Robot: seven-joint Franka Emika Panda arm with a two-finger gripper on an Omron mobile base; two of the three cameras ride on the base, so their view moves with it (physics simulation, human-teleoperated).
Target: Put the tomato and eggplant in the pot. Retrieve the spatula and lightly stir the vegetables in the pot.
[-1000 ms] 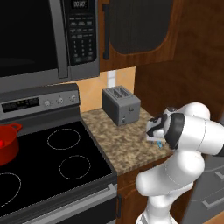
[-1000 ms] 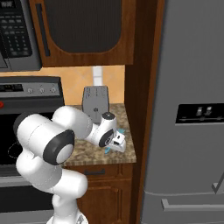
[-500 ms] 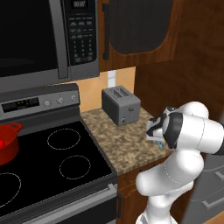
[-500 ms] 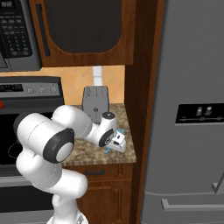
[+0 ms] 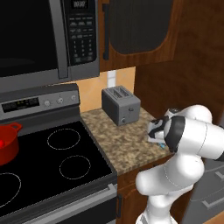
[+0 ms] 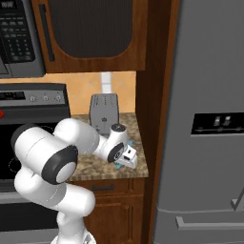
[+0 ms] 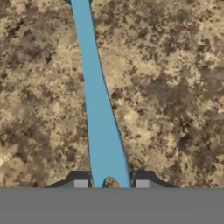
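Stove [image 5: 52, 175]: black glass top, left of counter [image 5: 127, 148].
Counter: speckled brown granite.
Toaster [image 5: 121, 105]: grey, at counter's back.
Pot [image 5: 6, 142]: red, on stove's left side.
Spatula [image 7: 98, 105]: light blue, flat on counter's front right.
End effector [image 7: 111, 183]: narrowed, closed around spatula handle.

A grey toaster [image 5: 121, 104] stands on the speckled granite counter [image 5: 118, 144] beside the black stove [image 5: 52, 166], under a wooden cabinet.
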